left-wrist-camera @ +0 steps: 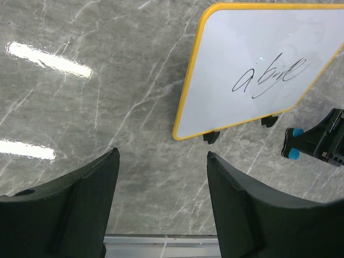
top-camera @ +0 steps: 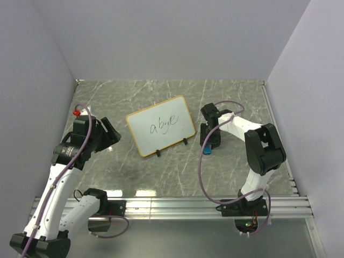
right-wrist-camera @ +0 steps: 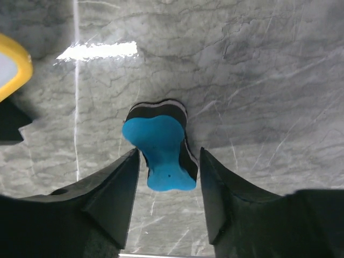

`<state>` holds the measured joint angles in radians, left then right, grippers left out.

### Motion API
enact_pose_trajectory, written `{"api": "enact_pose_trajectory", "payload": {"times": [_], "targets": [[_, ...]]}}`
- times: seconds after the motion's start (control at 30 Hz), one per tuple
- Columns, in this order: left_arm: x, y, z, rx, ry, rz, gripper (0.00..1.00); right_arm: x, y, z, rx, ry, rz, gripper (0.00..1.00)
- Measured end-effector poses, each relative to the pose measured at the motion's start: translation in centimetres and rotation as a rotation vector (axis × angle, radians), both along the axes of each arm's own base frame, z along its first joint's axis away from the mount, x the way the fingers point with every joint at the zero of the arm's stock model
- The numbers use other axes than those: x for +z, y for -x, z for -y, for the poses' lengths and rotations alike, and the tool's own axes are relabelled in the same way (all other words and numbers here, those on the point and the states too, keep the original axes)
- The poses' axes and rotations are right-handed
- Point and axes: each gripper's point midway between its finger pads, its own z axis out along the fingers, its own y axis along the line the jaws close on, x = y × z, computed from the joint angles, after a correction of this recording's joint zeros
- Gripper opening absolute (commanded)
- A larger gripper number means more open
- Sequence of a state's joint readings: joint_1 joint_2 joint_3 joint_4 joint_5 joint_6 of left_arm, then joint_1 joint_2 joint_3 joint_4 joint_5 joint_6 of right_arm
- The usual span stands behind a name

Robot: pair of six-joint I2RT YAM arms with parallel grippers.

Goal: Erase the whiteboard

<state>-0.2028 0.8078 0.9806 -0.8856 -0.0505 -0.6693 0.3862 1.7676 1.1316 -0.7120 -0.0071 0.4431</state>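
The whiteboard (top-camera: 160, 126) lies on the marble table with its yellow-tan frame, two black feet and a black scribble on its face; it also shows in the left wrist view (left-wrist-camera: 258, 70), and one corner (right-wrist-camera: 11, 64) in the right wrist view. A small blue eraser (right-wrist-camera: 161, 156) with a black base rests on the table right of the board (top-camera: 207, 149). My right gripper (right-wrist-camera: 169, 153) is low over it, fingers on either side with thin gaps, still open. My left gripper (left-wrist-camera: 162, 156) hangs open and empty, left of the board (top-camera: 110, 137).
Grey marble tabletop (top-camera: 236, 97) with white walls at the back and on both sides. An aluminium rail (top-camera: 177, 207) runs along the near edge by the arm bases. The right arm's body (left-wrist-camera: 322, 142) shows at the edge of the left wrist view.
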Motion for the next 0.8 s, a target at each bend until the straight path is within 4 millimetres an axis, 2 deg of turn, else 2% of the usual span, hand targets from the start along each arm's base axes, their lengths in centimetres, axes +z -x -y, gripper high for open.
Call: {"api": "enact_pose_trajectory", "payload": {"times": [0.13, 0.23, 0.33, 0.37, 0.4, 0.67, 0.8], "targets": [[0.0, 0.0, 0.0, 0.000, 0.000, 0.000, 0.71, -0.4, 0.0, 0.1, 0.002, 0.010, -0.008, 0.45], [0.0, 0.0, 0.0, 0.000, 0.000, 0.000, 0.71, -0.6, -0.1, 0.1, 0.004, 0.012, -0.008, 0.34], [-0.1, 0.0, 0.0, 0.000, -0.001, -0.001, 0.71, -0.6, -0.1, 0.2, 0.007, 0.014, -0.008, 0.19], [-0.2, 0.0, 0.0, 0.001, -0.001, -0.002, 0.71, -0.6, -0.1, 0.2, 0.008, 0.015, -0.007, 0.08], [-0.3, 0.0, 0.0, 0.001, -0.002, -0.005, 0.71, -0.6, -0.1, 0.2, 0.006, 0.016, -0.007, 0.01], [-1.9, 0.0, 0.0, -0.001, -0.006, -0.031, 0.70, -0.3, 0.0, 0.2, 0.003, 0.017, -0.010, 0.00], [-2.5, -1.0, 0.6, -0.029, 0.002, -0.006, 0.70, 1.3, 0.2, 0.2, -0.006, -0.001, 0.017, 0.00]]}}
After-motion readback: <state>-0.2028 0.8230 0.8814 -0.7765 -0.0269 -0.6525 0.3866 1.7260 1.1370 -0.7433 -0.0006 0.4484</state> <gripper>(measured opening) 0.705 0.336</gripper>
